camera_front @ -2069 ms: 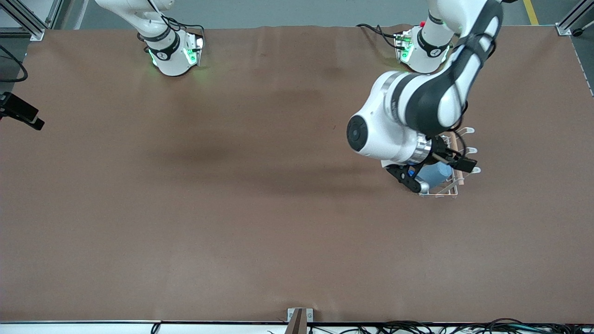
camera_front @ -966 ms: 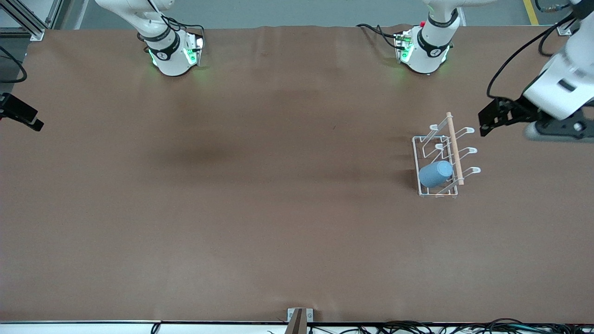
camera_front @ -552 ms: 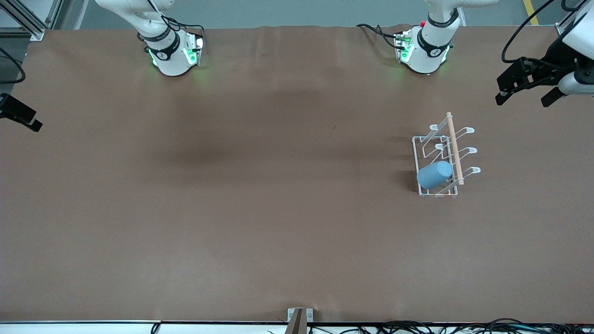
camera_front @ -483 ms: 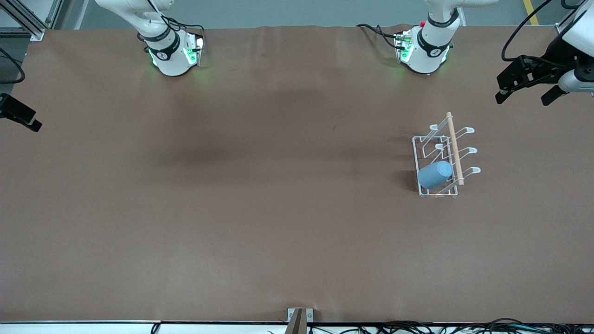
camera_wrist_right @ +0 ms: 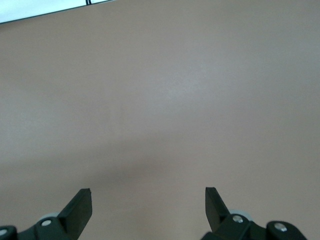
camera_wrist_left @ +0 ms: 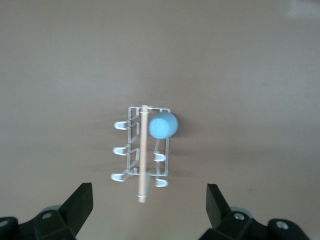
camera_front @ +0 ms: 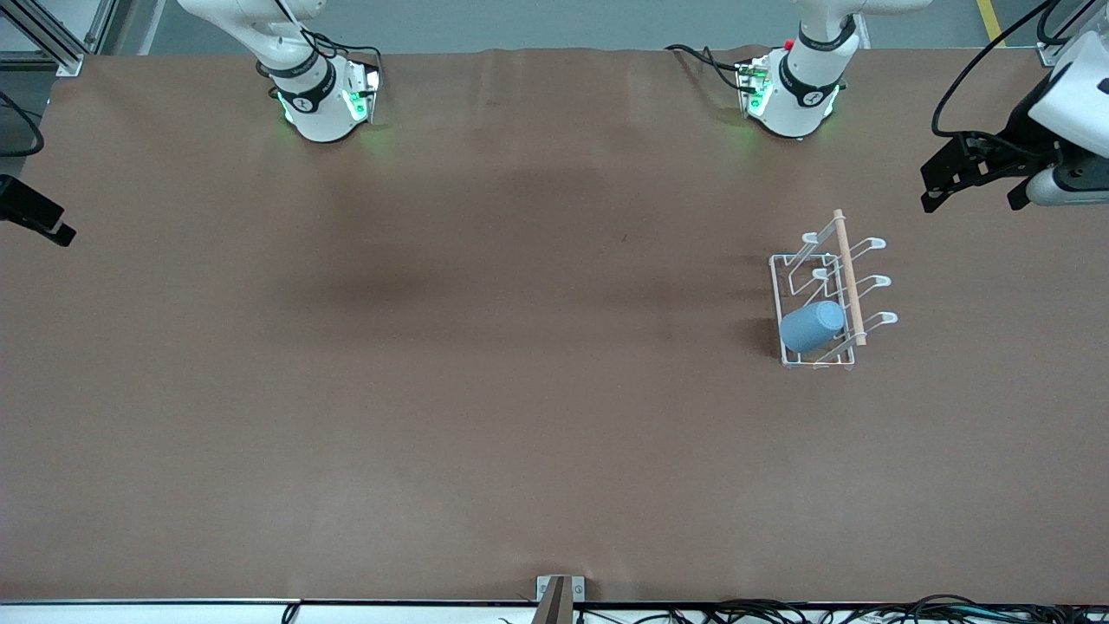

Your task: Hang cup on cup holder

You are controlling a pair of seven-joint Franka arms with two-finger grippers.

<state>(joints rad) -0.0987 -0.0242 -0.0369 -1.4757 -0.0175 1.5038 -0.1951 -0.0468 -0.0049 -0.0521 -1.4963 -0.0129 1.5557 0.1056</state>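
The light-blue cup (camera_front: 812, 327) sits tilted over a prong of the white wire cup holder (camera_front: 793, 262), at the rack's end nearer to the front camera. The wooden rod (camera_front: 848, 276) runs along the rack's top. My left gripper (camera_front: 972, 199) is open and empty, high over the table's edge at the left arm's end, apart from the rack. In the left wrist view the gripper (camera_wrist_left: 149, 200) looks down on the cup (camera_wrist_left: 163, 125) and the rack (camera_wrist_left: 134, 150). My right gripper (camera_wrist_right: 147, 200) is open and empty over bare table; it is just visible at the left edge of the front view.
The two arm bases (camera_front: 322, 100) (camera_front: 790, 91) stand at the table's edge farthest from the front camera. My right gripper is at the right arm's end. A metal bracket (camera_front: 559, 594) and cables lie at the nearest edge.
My left gripper let go of the cup on the rack, then rose away toward the left arm's end of the table. The cup stays on its prong. The right arm has not moved.
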